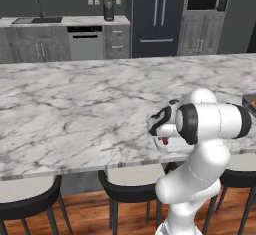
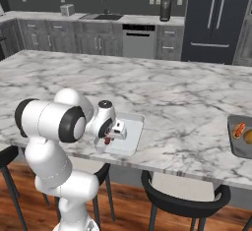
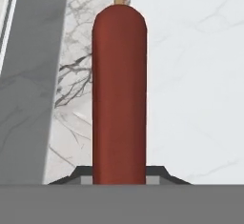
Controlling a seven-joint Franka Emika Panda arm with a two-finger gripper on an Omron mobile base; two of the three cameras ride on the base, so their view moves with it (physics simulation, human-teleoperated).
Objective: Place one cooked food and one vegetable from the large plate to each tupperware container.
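Sausage in the gripper, over the pale tub.

I hold a red-brown sausage (image 3: 119,94) on a stick, the gripper (image 2: 111,137) closed around it, and in the hand view it stands up between the tips. The gripper hangs just above the pale tub (image 2: 129,131) at the near edge of the desk (image 2: 162,92), and I judge this tub has nothing in it yet. The dark tub (image 2: 235,141) is well apart, to the right, with two food pieces inside; what they are I cannot tell. So I think about half is done: this sausage must go down, then one vegetable. I do not point to the plate here.
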